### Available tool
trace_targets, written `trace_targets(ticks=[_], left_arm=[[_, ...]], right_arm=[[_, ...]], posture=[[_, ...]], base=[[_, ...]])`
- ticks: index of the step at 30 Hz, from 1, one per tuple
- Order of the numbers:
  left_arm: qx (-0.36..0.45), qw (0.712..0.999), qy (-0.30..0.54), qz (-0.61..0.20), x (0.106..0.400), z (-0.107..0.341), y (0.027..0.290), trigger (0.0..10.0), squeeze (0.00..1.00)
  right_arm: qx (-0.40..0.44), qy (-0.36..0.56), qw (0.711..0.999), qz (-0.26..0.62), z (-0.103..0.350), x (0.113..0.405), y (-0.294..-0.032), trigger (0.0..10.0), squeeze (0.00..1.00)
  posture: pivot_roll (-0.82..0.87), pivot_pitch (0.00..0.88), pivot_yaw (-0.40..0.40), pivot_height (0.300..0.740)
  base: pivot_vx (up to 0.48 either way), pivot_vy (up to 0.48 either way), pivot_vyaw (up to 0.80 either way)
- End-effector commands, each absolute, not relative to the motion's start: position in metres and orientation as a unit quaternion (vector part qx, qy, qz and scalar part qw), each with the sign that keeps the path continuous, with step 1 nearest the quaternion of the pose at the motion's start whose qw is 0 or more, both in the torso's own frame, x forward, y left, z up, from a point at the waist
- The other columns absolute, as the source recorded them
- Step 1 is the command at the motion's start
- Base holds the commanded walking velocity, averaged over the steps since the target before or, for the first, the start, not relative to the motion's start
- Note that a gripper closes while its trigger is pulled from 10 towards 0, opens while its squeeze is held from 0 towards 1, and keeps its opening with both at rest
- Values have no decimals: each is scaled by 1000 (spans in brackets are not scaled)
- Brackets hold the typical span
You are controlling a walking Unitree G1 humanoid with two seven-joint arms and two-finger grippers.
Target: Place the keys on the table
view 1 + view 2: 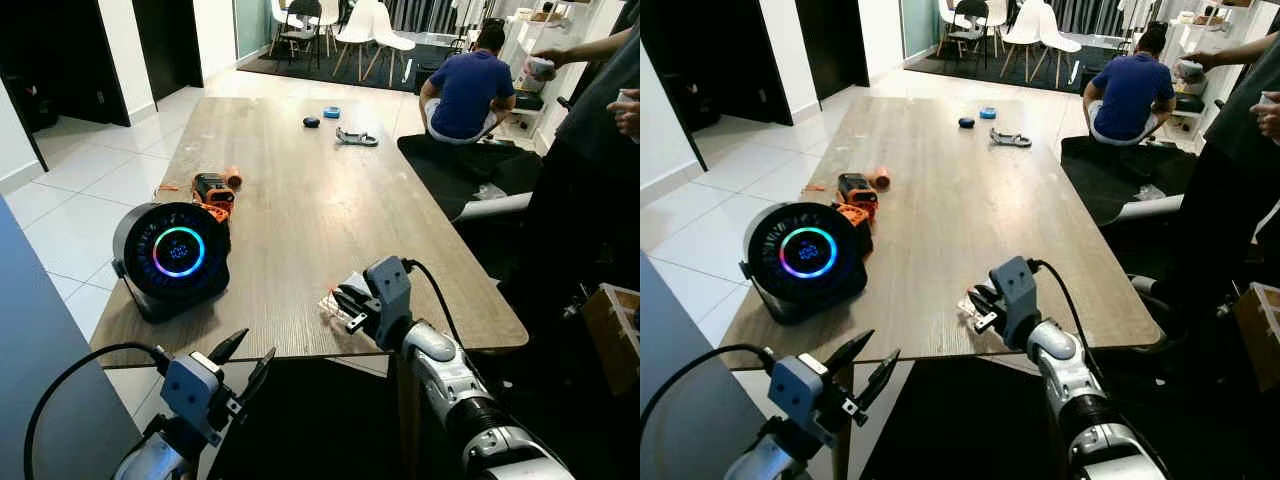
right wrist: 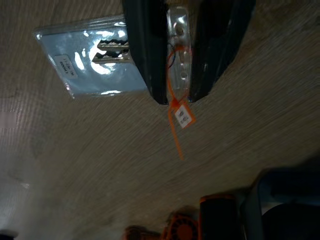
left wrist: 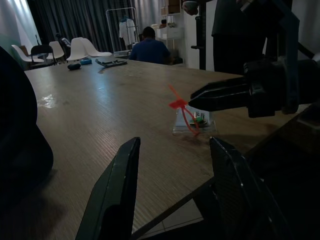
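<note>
The keys (image 2: 100, 60) are sealed in a clear plastic bag with an orange tie and tag (image 2: 179, 117). The bag lies on the wooden table (image 1: 300, 180) near its front edge (image 1: 333, 303). My right gripper (image 2: 177, 97) hovers just over it, open a little, and the bag's sealed strip shows in the gap between its black fingers. In the left wrist view the right gripper (image 3: 192, 100) sits just above the bag (image 3: 192, 122). My left gripper (image 1: 250, 362) is open and holds nothing, low in front of the table's near left edge.
A round black fan with a glowing ring (image 1: 172, 250) stands at the table's front left, an orange-and-black tool (image 1: 213, 190) behind it. Small items (image 1: 356, 137) lie at the far end. A person in blue (image 1: 465, 90) sits beyond; another person (image 1: 590, 150) stands at right.
</note>
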State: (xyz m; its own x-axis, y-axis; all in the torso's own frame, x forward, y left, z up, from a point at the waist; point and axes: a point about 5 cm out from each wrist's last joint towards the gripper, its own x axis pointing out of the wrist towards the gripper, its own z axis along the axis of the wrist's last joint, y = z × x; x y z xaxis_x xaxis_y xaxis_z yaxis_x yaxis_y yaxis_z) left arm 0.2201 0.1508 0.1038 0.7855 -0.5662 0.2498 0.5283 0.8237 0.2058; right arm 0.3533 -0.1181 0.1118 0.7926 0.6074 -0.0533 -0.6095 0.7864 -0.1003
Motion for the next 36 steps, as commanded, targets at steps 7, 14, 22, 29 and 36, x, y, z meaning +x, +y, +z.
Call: trace_targets(ticks=[7, 14, 22, 29, 36], left_arm=[[74, 941, -140, -298, 217, 101, 151, 10000, 0], [74, 947, -131, -284, 216, 97, 157, 10000, 0], [91, 945, -107, -295, 210, 87, 165, 10000, 0], [107, 947, -69, -294, 203, 72, 176, 10000, 0], [121, 947, -5, -298, 191, 49, 186, 10000, 0]], right_arm=[[-47, -4, 937, 347, 113, 348, -112, 10000, 0], [-3, 6, 879, 476, 113, 329, -100, 10000, 0], [-9, 90, 801, 592, 89, 294, -92, 10000, 0], [-24, 185, 758, 625, 58, 271, -98, 10000, 0], [-32, 264, 745, 612, 32, 253, -109, 10000, 0]], posture=[[98, 74, -61, 740], [97, 74, -60, 740], [95, 74, -60, 740], [96, 76, -59, 740], [98, 76, -59, 740]], base=[[0, 0, 0], [0, 0, 0], [0, 0, 0], [0, 0, 0], [0, 0, 0]])
